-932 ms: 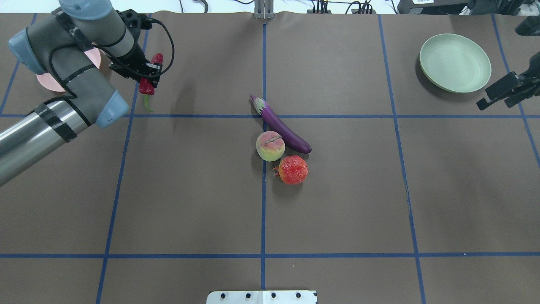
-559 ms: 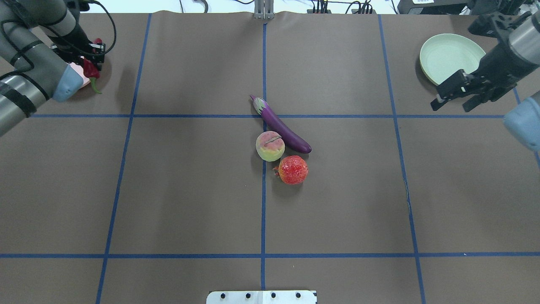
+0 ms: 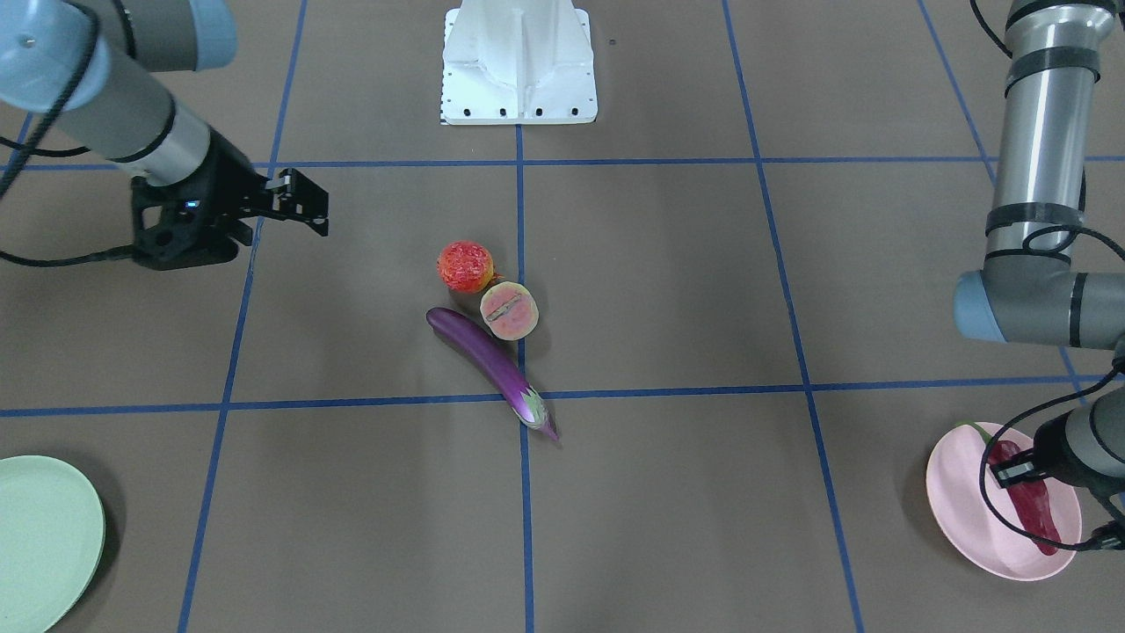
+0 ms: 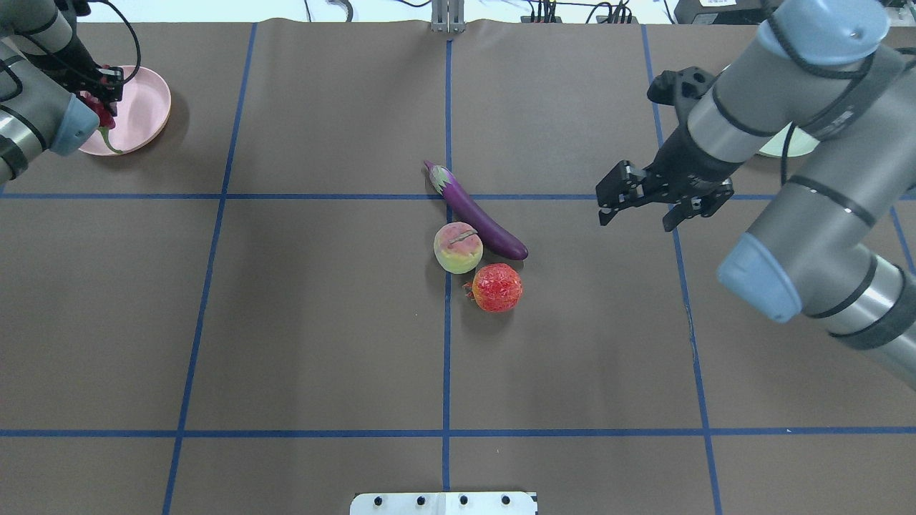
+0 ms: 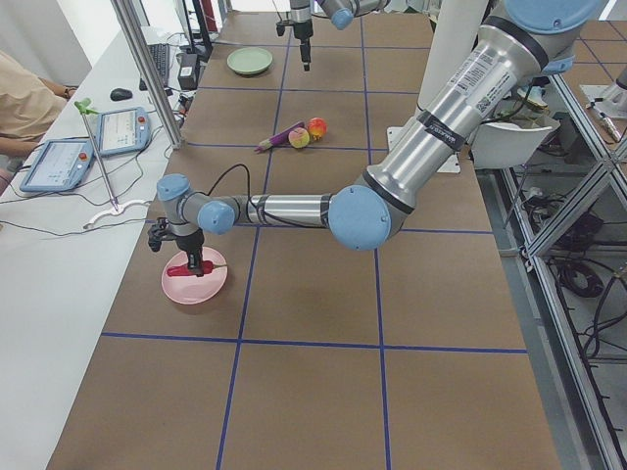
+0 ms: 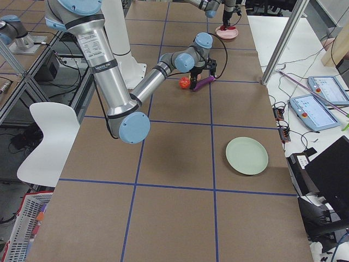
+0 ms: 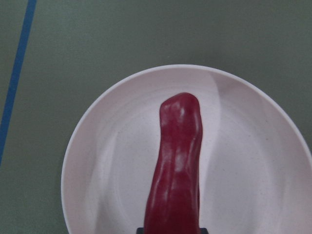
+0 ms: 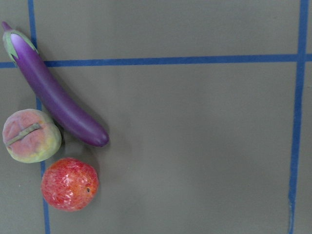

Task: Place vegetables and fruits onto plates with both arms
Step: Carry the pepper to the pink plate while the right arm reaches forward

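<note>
Pink plate (image 3: 967,519), front view: left gripper (image 3: 1019,470) pinches the chili pepper (image 3: 1035,514) low over it, with the pepper lengthwise across the dish. Right gripper (image 3: 303,204) hangs with fingers spread, near the centre pile but apart from it. Ball fruit (image 3: 466,266) is just beside the whole peach (image 3: 509,310), and the eggplant (image 3: 483,356) lies along both. Green plate (image 3: 44,536) is well apart, on the right arm's side.

Overhead: the pepper's green stem is close to the rim. Release low with the body centred, or it may roll off.

Left wrist: pepper reads mid-plate, so I'd say it's fine to open.

Right wrist: pile is at the frame's left edge, so the gripper isn't above it yet. I'd take the ball fruit first since it's outermost. Straddle it clear of the peach so the fingers don't nudge the eggplant.
</note>
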Robot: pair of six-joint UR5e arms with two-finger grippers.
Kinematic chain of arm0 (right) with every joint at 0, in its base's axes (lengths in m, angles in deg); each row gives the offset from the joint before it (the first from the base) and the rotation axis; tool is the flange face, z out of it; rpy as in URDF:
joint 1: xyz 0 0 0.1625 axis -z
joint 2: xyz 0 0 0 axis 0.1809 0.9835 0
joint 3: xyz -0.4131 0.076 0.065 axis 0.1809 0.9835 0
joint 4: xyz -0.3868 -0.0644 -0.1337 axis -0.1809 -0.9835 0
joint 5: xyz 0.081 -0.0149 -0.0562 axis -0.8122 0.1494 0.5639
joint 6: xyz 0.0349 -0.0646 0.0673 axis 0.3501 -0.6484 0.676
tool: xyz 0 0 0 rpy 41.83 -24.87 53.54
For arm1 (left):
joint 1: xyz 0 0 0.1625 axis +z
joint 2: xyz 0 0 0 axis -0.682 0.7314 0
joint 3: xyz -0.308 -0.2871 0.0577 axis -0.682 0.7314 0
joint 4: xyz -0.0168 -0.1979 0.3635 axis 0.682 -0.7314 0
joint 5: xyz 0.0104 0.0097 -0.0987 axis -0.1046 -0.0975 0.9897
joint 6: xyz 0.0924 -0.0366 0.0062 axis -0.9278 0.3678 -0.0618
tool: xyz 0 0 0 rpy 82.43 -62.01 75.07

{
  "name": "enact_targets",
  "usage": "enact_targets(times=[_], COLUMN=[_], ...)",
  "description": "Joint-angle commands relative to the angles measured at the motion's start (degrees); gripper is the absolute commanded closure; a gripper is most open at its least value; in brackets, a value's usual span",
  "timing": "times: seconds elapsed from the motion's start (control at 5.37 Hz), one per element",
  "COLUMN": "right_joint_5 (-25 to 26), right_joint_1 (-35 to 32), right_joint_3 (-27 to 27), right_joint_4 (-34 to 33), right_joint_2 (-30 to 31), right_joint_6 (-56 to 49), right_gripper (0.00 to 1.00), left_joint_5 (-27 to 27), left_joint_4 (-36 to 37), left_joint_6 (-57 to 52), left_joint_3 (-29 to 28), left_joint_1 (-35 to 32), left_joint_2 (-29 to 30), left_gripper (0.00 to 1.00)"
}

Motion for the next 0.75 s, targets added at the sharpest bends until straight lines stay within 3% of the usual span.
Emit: enact_targets(times=[0.0,0.19,0.56], right_joint_5=[13.17,19.86,25.62], right_joint_1=[11.89,16.57,20.03], right_joint_3=[3.70,7.04,8.65], right_joint_4=[12.11,22.06,23.30], right_joint_2=[-2.07,-1.89,-2.06], right_joint_6=[17.33,27.54,28.08], right_gripper=[0.00,0.00,0.00], left_joint_5=[0.15,2.24,2.52], left_joint_4=[-1.15,-1.06,-0.89], left_joint_6=[0.06,-0.03,-0.03], left_joint_3=[-0.95,-0.16,0.81], left_joint_1=[-1.72,-2.08,-2.25], left_joint_2=[1.04,1.04,1.04], left_gripper=[0.00,0.00,0.00])
